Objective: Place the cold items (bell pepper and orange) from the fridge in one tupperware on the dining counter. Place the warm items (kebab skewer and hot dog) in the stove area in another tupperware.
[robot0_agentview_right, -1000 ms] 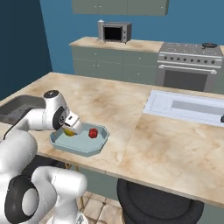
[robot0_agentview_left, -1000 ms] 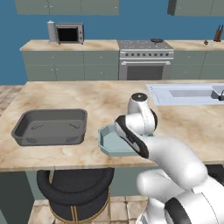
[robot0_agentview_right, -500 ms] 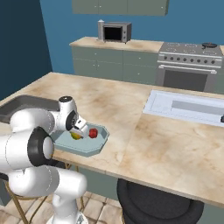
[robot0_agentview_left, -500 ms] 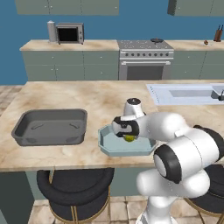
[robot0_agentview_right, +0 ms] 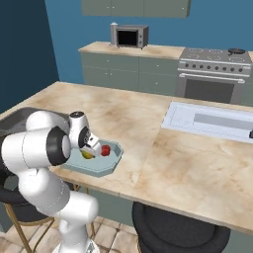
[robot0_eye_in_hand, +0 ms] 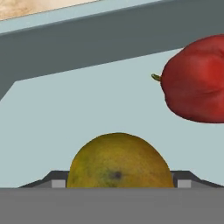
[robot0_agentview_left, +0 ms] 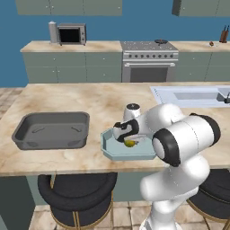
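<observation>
Resting on the floor of a pale blue tupperware (robot0_agentview_left: 110, 150) is an orange (robot0_agentview_left: 130, 143), yellowish with a dark spot on its skin. The robot's jaws (robot0_agentview_left: 127, 140) stand wide open on either side of it; whether they touch the fruit cannot be told. In the hand view the orange (robot0_eye_in_hand: 120, 162) sits between the two dark fingertips (robot0_eye_in_hand: 52, 180), with a red bell pepper (robot0_eye_in_hand: 197, 81) lying apart from it, further inside the same container. The tupperware sits near the front edge of the marble dining bench (robot0_agentview_left: 90, 99). A dark grey tray (robot0_agentview_left: 50, 131) lies just beside it. A sink (robot0_agentview_left: 191, 95) is set into the bench further away.
</observation>
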